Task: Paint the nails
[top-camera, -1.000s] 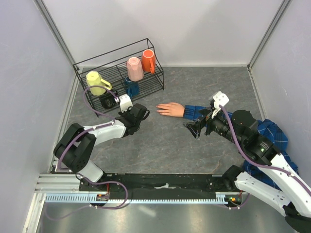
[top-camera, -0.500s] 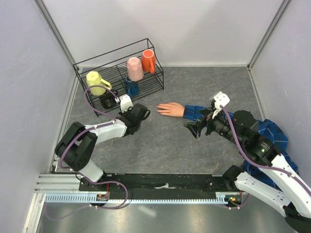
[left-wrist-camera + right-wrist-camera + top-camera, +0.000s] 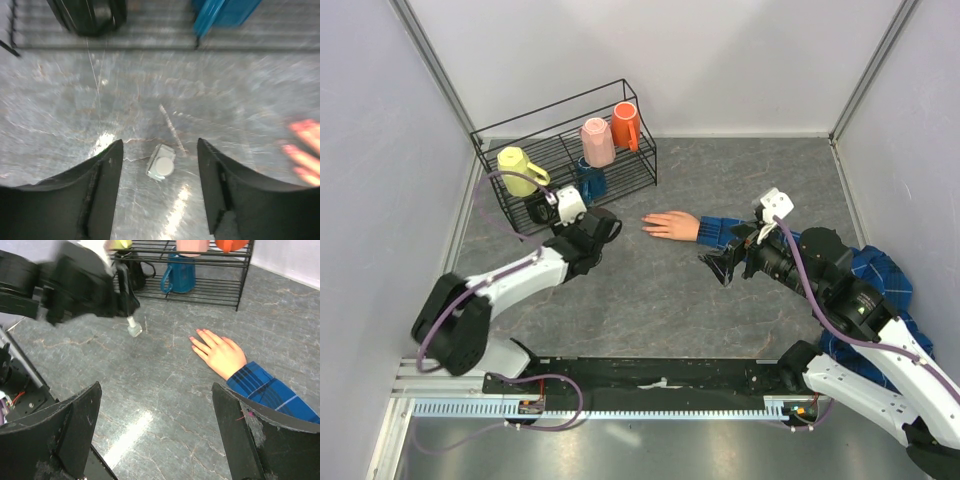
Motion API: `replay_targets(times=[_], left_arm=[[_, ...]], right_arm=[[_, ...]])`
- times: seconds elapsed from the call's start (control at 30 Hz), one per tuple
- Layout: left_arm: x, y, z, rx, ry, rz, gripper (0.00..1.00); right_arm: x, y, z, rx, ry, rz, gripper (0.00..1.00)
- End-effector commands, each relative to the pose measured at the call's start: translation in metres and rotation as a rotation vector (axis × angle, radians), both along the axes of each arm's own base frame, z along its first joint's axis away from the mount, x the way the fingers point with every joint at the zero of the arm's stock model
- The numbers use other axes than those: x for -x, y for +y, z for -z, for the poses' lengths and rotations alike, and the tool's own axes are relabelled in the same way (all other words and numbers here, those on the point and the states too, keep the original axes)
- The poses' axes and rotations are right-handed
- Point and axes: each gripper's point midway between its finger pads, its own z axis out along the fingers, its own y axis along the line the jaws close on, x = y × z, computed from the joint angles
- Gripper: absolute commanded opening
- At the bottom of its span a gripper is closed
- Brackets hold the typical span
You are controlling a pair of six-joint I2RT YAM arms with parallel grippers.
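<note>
Where both arms reach, table (image 3: 660,300): grey marbled top.
Wire rack (image 3: 625,172): black, far left of the table; holds a yellow mug (image 3: 518,170), pink mug (image 3: 597,141), orange mug (image 3: 626,124), blue mug (image 3: 590,180) and black mug (image 3: 538,208).
Right gripper (image 3: 155,390): released, fingers spread wide, nothing between them; hangs beside the sleeve, aimed toward the fake hand.
Left gripper (image 3: 159,145): released, fingers apart, poised just in front of the rack; bottle stands between them, touching neither.
Sleeve (image 3: 720,228): blue plaid, lying flat, right of centre.
Fake hand (image 3: 668,225): peach-pink, palm down at the sleeve's end, fingers toward the left gripper.
Bottle (image 3: 161,162): small, clear, pale cap, upright on the table, near the fingertips but apart.
Nails (image 3: 192,339): pink tips on the fake hand's fingers, mid-table; too small to judge the coating.
</note>
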Motion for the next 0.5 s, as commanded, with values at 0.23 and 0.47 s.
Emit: replay_targets(times=[0.23, 0.47], left_arm=[[0.044, -0.037, -0.293, 0.275, -0.482, 0.498, 0.92], [0.114, -0.061, -0.404, 0.367, -0.656, 0.871, 0.98]], right_arm=[[-0.041, -0.066, -0.051, -0.022, 0.046, 0.495, 0.98], [-0.031, -0.101, -0.12, -0.118, -0.081, 0.601, 0.98]])
